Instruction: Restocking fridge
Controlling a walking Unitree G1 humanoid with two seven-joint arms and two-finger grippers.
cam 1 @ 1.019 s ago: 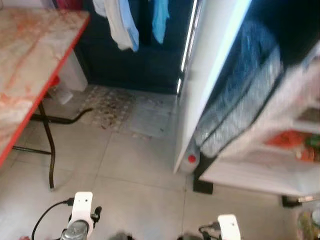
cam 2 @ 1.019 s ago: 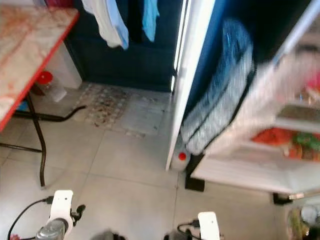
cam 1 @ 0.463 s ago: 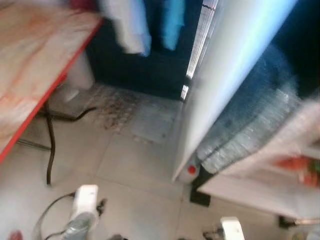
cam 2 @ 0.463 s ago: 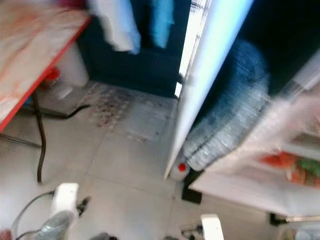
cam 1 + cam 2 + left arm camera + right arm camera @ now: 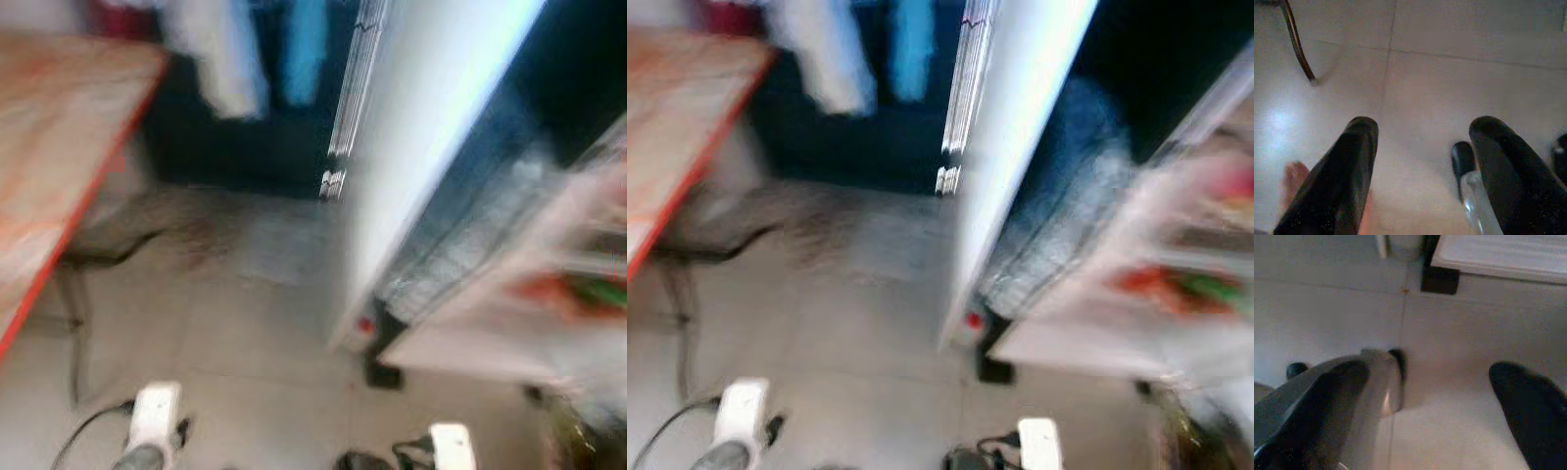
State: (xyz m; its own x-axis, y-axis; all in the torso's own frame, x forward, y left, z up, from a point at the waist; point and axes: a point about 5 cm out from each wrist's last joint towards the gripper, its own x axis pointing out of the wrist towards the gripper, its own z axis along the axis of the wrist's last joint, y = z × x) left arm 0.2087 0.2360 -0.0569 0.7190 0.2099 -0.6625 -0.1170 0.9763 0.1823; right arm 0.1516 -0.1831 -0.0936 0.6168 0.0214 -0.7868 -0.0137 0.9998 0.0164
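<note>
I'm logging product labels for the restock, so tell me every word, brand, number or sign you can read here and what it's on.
No text can be read anywhere in these pictures.
Red and green items on the fridge door shelf: too blurred to show any label.
Red-capped bottle on the floor by the fridge: no label can be made out.
Table and hanging clothes: no print visible.

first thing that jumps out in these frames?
The tall white fridge door standing open mid-frame, with blurred red and green items on shelves to its right. Left, a red-edged table; light garments hang at the back. Both end effectors hang open over the tiled floor.
</note>
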